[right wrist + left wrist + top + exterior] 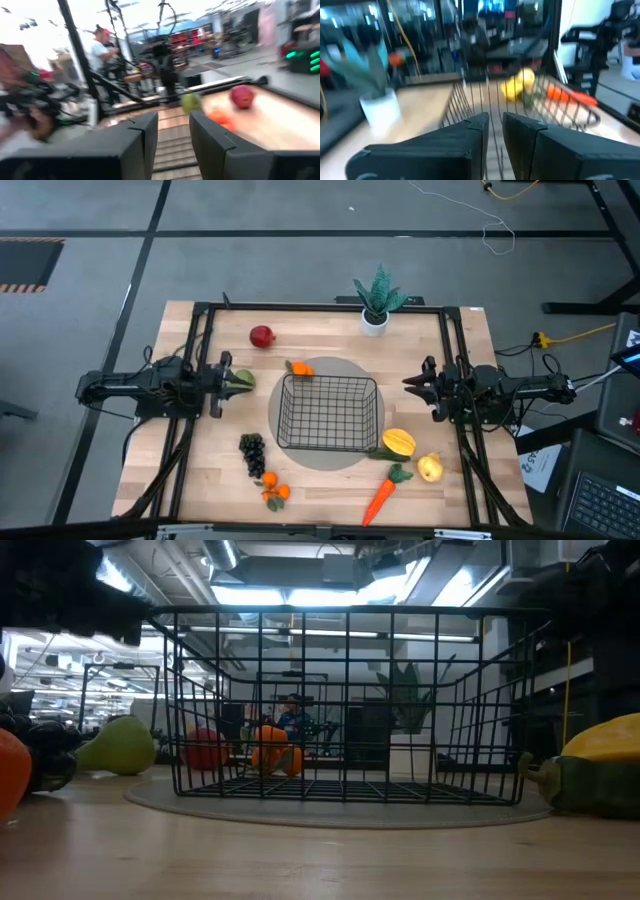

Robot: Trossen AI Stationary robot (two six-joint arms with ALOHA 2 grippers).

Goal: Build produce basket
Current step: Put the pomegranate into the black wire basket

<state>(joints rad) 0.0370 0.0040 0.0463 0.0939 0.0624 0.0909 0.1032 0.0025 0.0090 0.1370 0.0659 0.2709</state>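
I see one wire basket [328, 413] empty at table centre, two grippers flanking it: left gripper [240, 380] and right gripper [410, 381], jaws narrowly parted, holding nothing. One apple [261, 336], one carrot [380, 498], one grape bunch [252, 452] lie around.

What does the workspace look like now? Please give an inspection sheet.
Surface: wooden table, round grey mat under the basket.
Job's things: basket empty; apple, green pear, grapes, squash, carrot around it.
Clutter: potted plant.
Grippers: left gripper beside the green pear, right gripper beside the basket; both slightly open, empty.
Cables: yellow cable on the floor.
Surroundings: person beyond the table.
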